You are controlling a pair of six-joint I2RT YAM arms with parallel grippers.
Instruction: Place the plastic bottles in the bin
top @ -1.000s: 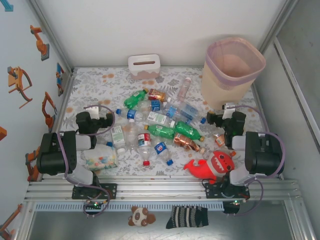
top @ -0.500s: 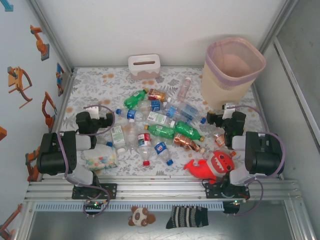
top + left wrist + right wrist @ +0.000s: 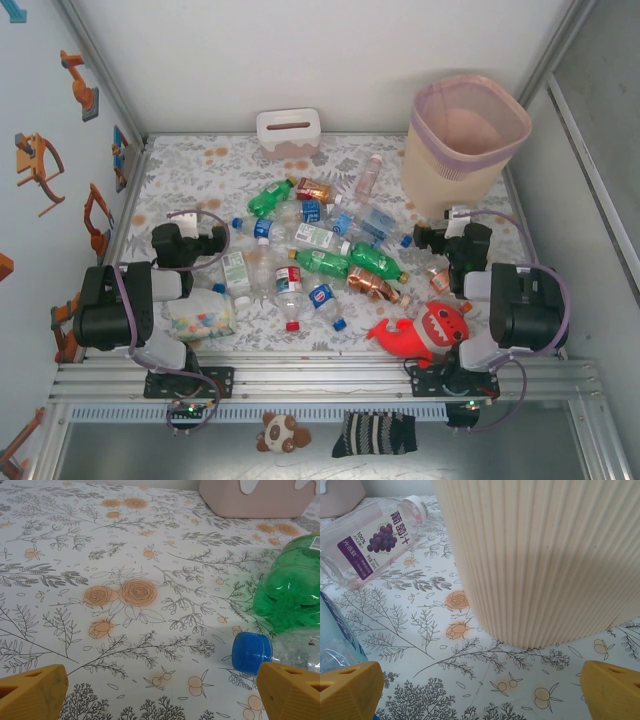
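Note:
Several plastic bottles [image 3: 322, 252] lie in a loose pile across the middle of the flowered table. The cream bin [image 3: 462, 140] with its pink liner stands at the back right. My left gripper [image 3: 188, 240] rests at the pile's left edge, open and holding nothing. In the left wrist view its gripper [image 3: 160, 695] spans bare cloth, with a blue cap [image 3: 251, 652] and a green bottle [image 3: 295, 580] to the right. My right gripper [image 3: 452, 238] sits just in front of the bin, open. The right wrist gripper [image 3: 480, 695] faces the bin's ribbed wall [image 3: 545, 555]; a grape-juice bottle [image 3: 370, 540] lies to the left.
A small white box with a slot [image 3: 288, 132] stands at the back centre. A red plush shark [image 3: 425, 330] lies by the right arm's base, and a clear bag of pastel bits [image 3: 200, 315] by the left arm's. Walls close in both sides.

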